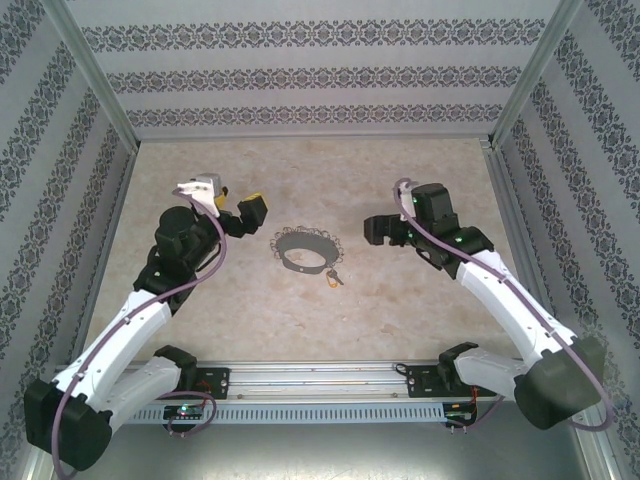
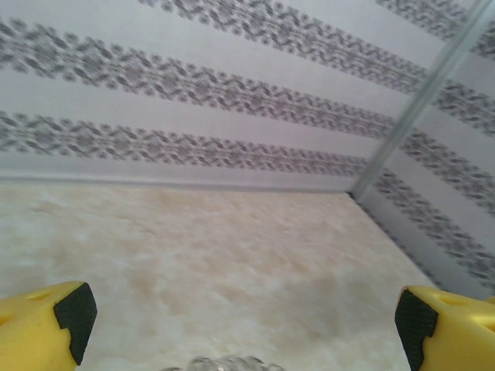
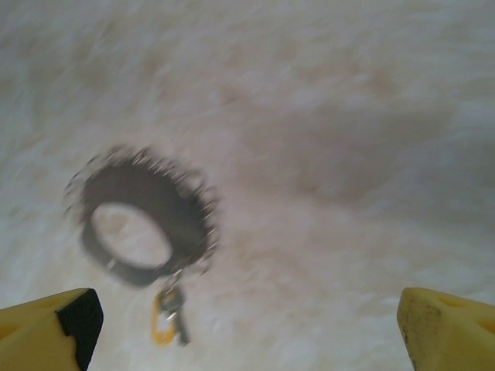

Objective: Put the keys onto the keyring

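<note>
Fringed keyring (image 1: 308, 250) flat on table (image 1: 400, 320) between the arms, small orange-yellow key (image 3: 164, 321) touching its near rim; left gripper (image 2: 244, 321) and right gripper (image 3: 247, 321) both spread wide, empty.

Keyring (image 3: 184, 202) motion-blurred ahead-left of the right gripper (image 3: 247, 328), small key (image 3: 164, 323) smeared at its near rim, whether threaded on unclear, sliver of bumpy fringe (image 2: 224, 363) between the left gripper (image 2: 246, 317) fingertips, rest cut off by the bottom edge.

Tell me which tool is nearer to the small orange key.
Right. The right tool hangs just right of the key and a little farther back. The left tool is on the other side of the ring, beyond its left edge.
</note>
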### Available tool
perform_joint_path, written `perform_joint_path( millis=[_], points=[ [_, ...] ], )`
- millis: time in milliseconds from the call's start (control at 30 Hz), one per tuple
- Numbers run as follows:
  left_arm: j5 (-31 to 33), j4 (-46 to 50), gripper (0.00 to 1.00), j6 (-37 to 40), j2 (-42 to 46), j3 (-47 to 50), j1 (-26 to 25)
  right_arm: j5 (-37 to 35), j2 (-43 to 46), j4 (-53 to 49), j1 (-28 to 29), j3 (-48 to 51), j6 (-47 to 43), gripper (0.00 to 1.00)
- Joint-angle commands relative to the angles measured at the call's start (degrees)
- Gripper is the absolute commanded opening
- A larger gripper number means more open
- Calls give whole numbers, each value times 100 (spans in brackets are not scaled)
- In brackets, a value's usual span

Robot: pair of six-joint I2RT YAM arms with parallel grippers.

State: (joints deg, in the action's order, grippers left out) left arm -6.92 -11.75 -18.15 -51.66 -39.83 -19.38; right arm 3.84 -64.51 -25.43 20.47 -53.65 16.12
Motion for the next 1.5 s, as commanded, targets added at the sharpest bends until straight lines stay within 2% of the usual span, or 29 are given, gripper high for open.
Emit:
perform_joint_path(
  millis=[0, 67, 167, 333, 533, 733, 800, 833, 900, 967, 1033, 1067, 1100, 1167, 1267, 1467],
  points=[
    [914, -451, 100, 874, 196, 431, 61, -1427, 220, 769, -270, 195, 424, 98],
    [1214, -1076, 100, 1177, 360, 851, 64, -1769, 270, 1233, -456, 400, 297, 98],
    [2015, -1859, 100, 1547, 490, 1433, 64, -2756, 286, 2400, -547, 992, 14, 98],
    [3467, -2049, 100, 1814, 246, 1951, 210, -3394, 82, 3293, -773, 1596, -529, 98],
    [3635, -2909, 100, 1594, -826, 2458, 631, -3426, -352, 4135, -1031, 2024, -1105, 98],
    [3435, -4359, 100, 2202, -2435, 2428, 737, -2983, -916, 5736, -1513, 2687, -1257, 98],
    [3205, -5458, 100, 2276, -3006, 2671, 897, -2467, -1089, 6065, -1699, 2853, -1085, 98],
    [3165, -5603, 100, 2142, -3191, 2720, 964, -2346, -1229, 6495, -1712, 3004, -1093, 98],
    [2597, -6144, 100, 2131, -3642, 2818, 1146, -2058, -1496, 7166, -1722, 3269, -1185, 98],
    [2117, -5794, 100, 2212, -3721, 2667, 1182, -1622, -1882, 8131, -1706, 3601, -1371, 98],
    [1739, -5692, 100, 2124, -3848, 2612, 1337, -1321, -2272, 8330, -1595, 3521, -1640, 98],
    [1473, -6021, 100, 2181, -4061, 2610, 1404, -1089, -2372, 8505, -1593, 3503, -1698, 98],
    [1370, -5864, 100, 2207, -4101, 2509, 1452, -846, -2278, 8212, -1725, 3443, -1618, 97],
    [1010, -4515, 100, 2150, -3820, 2077, 1549, -510, -2218, 7753, -1884, 3195, -1554, 97],
    [290, -3893, 100, 1786, -3886, 1665, 2037, -283, -2260, 7728, -2042, 3151, -1385, 98],
    [245, -3981, 100, 1771, -3909, 1687, 2079, -558, -2224, 7711, -1924, 3168, -1487, 98]
  ],
)
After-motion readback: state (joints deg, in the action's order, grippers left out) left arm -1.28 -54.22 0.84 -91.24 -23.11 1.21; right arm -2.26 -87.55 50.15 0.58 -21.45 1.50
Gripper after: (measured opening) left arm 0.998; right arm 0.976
